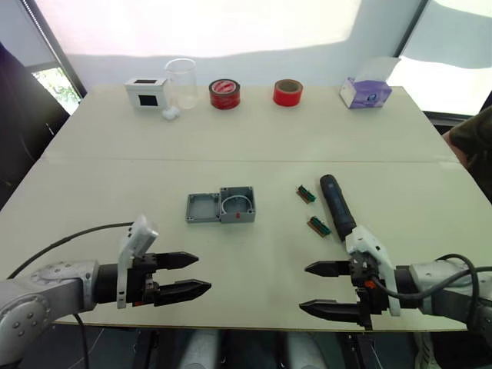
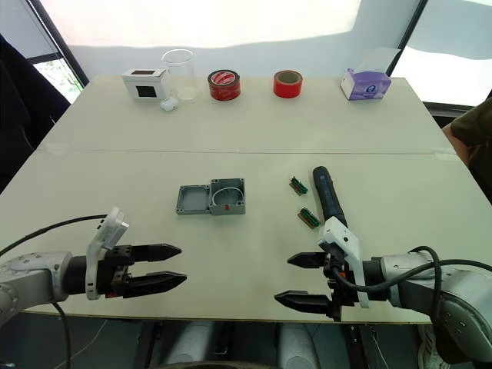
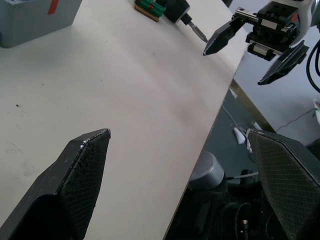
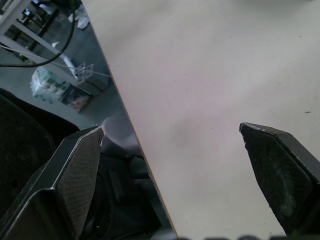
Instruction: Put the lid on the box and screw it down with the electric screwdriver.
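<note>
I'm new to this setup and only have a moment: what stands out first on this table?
Mid-table, the open grey box sits with its lid lying flat against its left side, not yet fitted. To their right lies the electric screwdriver, with two small green parts on its left. At the near edge, the left tool and right tool hover open, holding nothing.

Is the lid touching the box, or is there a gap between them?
Touching, as far as the head views show: in the left eye view the lid lies flat against the left side of the open box, with no table showing between them.
</note>
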